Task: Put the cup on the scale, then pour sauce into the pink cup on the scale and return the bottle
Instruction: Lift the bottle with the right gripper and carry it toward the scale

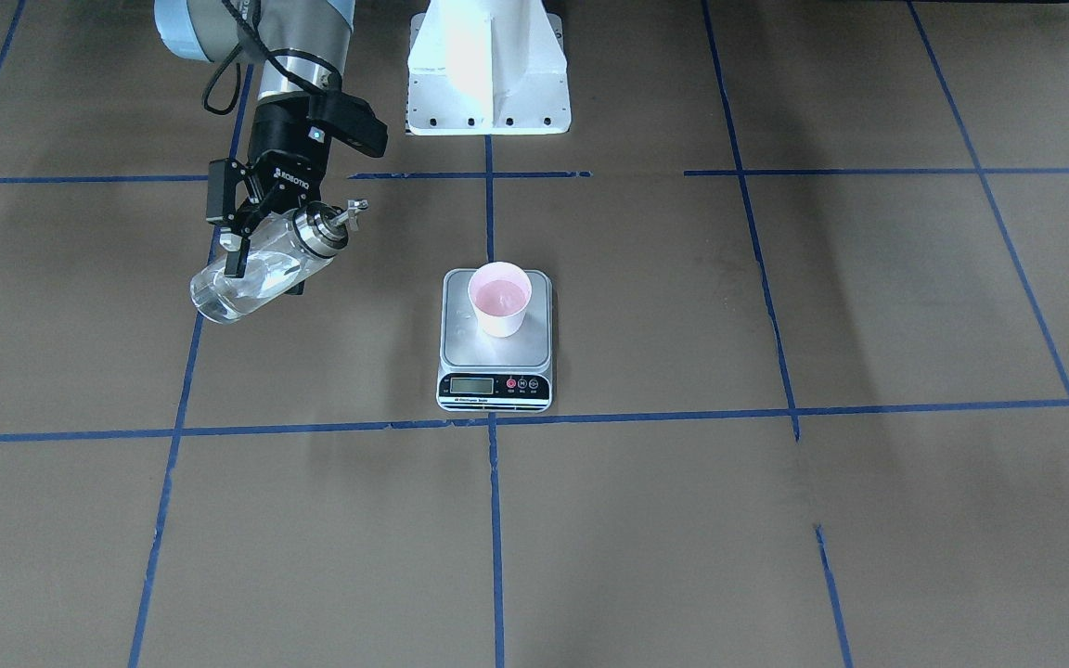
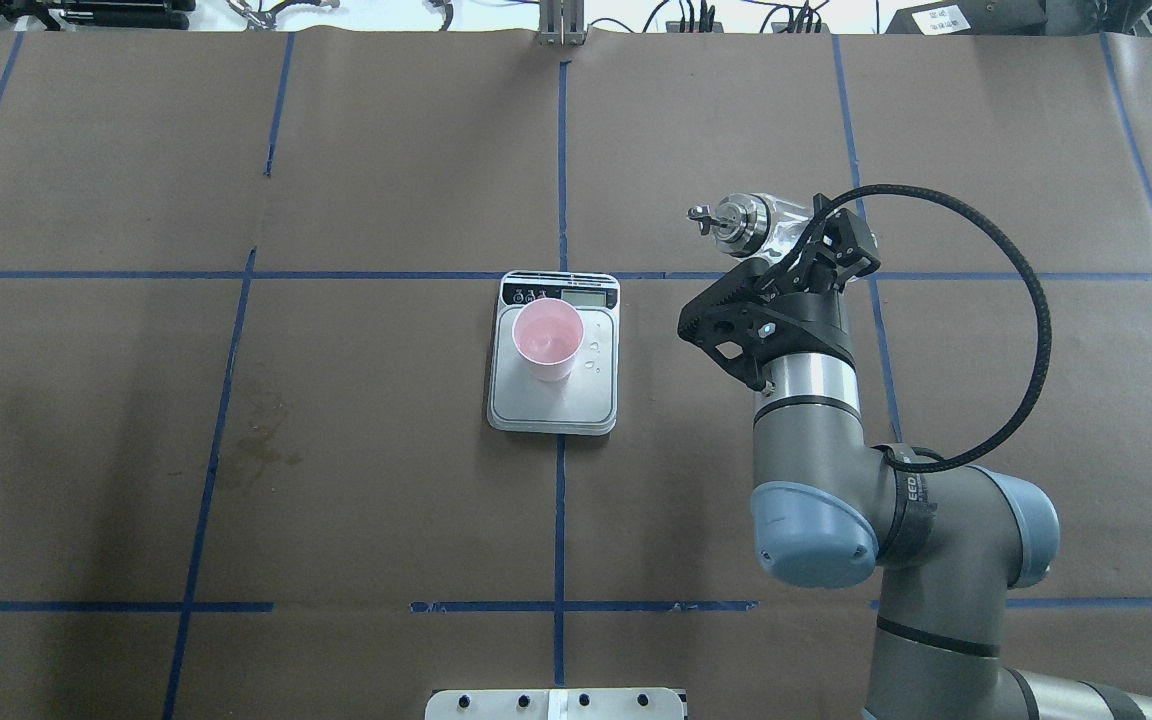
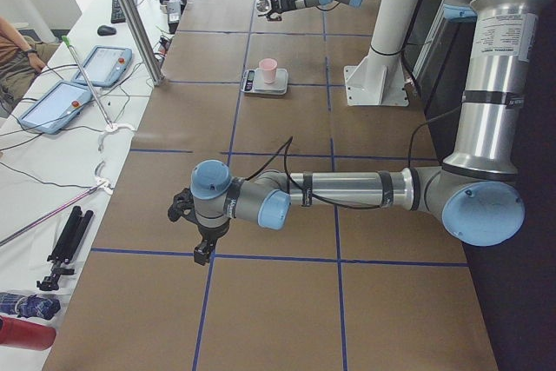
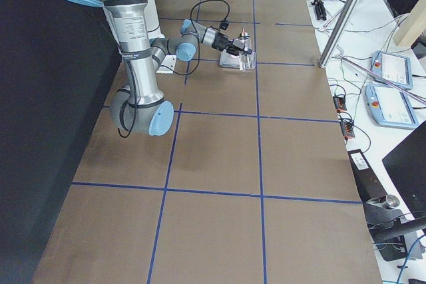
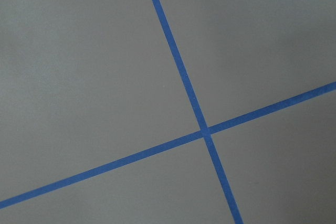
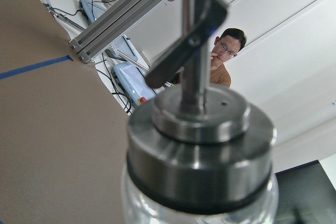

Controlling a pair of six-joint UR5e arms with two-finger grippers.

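The pink cup [image 1: 499, 299] stands upright on the back part of the scale [image 1: 495, 364], also seen from overhead as cup [image 2: 547, 338] on scale [image 2: 556, 400]. A few small drops lie on the platform beside the cup. My right gripper [image 1: 247, 243] is shut on the clear glass bottle [image 1: 256, 274], holding it tilted in the air to the side of the scale, silver cap and spout toward the scale. The bottle also shows overhead [image 2: 751, 222] and fills the right wrist view [image 6: 199, 145]. My left gripper [image 3: 201, 248] hangs low over bare table far from the scale; I cannot tell whether it is open.
The white robot base mount [image 1: 488, 65] stands behind the scale. Blue tape lines cross the brown paper table. A faint stain [image 2: 261, 450] marks the paper left of the scale. Teach pendants [image 3: 82, 84] and an operator [image 6: 223, 59] are at the far table side.
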